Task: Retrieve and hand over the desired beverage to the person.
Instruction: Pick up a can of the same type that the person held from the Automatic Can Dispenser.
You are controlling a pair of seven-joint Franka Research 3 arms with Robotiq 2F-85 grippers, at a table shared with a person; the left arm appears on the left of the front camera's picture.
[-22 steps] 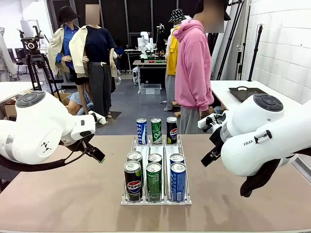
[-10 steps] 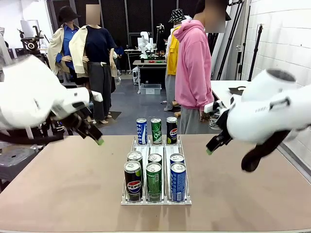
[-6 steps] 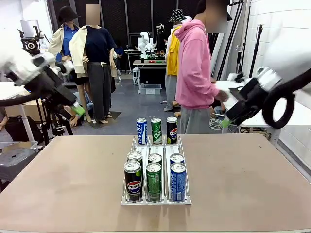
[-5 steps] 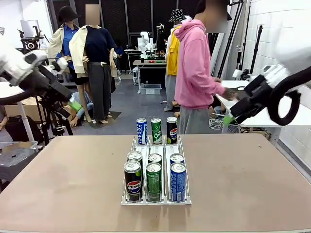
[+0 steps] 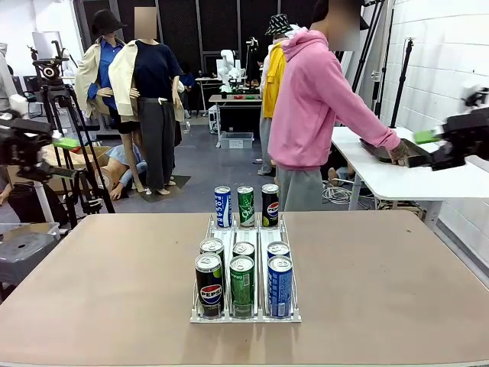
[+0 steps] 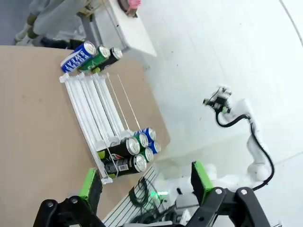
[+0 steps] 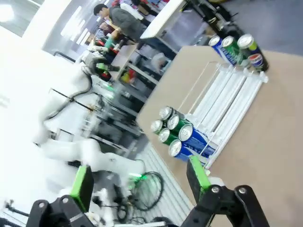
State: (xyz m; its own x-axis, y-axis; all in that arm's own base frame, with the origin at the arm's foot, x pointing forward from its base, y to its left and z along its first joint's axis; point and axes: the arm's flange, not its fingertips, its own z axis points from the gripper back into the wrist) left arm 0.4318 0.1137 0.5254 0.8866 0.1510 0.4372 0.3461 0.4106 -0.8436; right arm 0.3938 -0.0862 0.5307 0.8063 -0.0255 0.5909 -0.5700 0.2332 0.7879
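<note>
The desk [image 5: 114, 298] carries the can rack [image 5: 244, 318]; left tool [image 6: 145, 178] and right tool [image 7: 140, 179], well apart from it, gape empty: approach only once the person [image 5: 306, 115] indicates a choice.

The light brown flat table [image 5: 99, 290] carries one white plastic three-lane rack [image 5: 234, 233], which stands near its middle. Metal drink cans [image 5: 242, 284] stand upright at the rack's near and far ends.

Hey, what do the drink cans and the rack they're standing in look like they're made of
Cans: probably aluminium, glossy printed sides, bare silvery lids with pull tabs. Rack: looks like white or clear plastic lanes with thin wire dividers, slightly shiny.
</note>
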